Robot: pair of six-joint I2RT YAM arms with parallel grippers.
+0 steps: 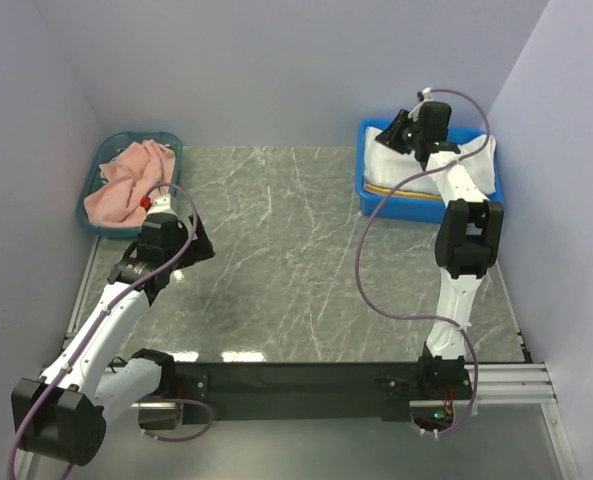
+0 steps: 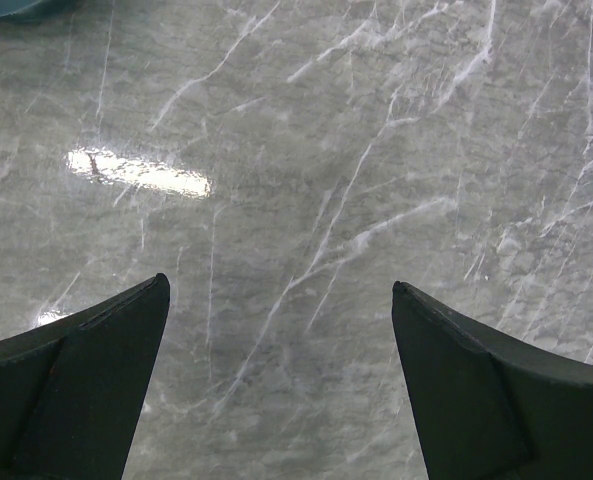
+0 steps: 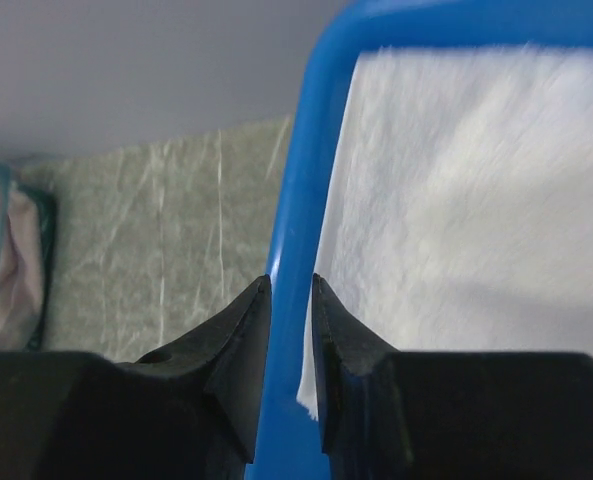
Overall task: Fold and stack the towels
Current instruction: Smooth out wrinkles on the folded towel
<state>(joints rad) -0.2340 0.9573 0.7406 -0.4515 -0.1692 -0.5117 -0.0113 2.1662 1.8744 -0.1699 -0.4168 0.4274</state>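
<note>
One white towel [image 3: 456, 200] against bin rim [image 3: 309, 150], right end effector [image 3: 291, 284] above

Top cam: fixed, high behind the arm bases, tilted down and forward. It's far out, so the whole bench [image 1: 276, 270] is in frame, with the teal bin [image 1: 88, 195] far left and the blue bin [image 1: 406, 208] far right.

Left wrist cam: looks down past the left gripper [image 2: 281, 283], very near the bare bench. A teal sliver sits in the top-left corner.

Right wrist cam: low at the blue bin rim, looks out past the right gripper [image 3: 291, 279]. It's close on the white towel [image 3: 456, 200], with bench and teal bin beyond on the left.

Shared: top and left wrist both see the left of the bench. Top and right wrist both see the blue bin, white towel and teal bin.
</note>
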